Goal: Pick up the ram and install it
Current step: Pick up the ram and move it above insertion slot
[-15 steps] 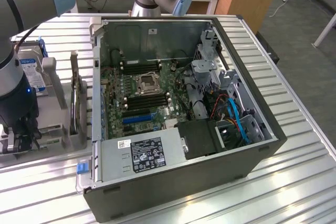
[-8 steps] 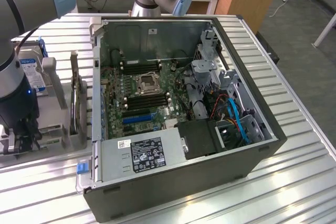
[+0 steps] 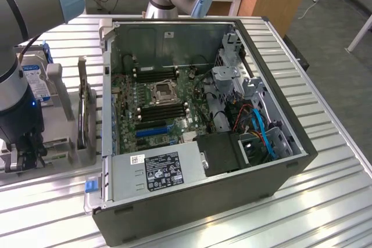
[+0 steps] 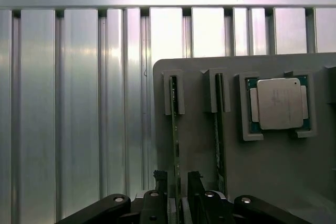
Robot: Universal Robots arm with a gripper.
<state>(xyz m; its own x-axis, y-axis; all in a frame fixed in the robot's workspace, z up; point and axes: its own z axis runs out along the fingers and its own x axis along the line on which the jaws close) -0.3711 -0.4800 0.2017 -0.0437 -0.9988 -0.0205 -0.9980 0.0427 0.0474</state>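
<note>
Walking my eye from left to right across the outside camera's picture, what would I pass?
Gripper → grey parts holder → processor socket on the motherboard inside the open computer case → blue cables.

The ram (image 4: 176,129) shows edge-on, chips unseen, one end lost within the hand (image 4: 177,178), itself cropped. At nine o'clock in the exterior view, the arm (image 3: 9,39) covers part of the hard drive (image 3: 38,79).
</note>
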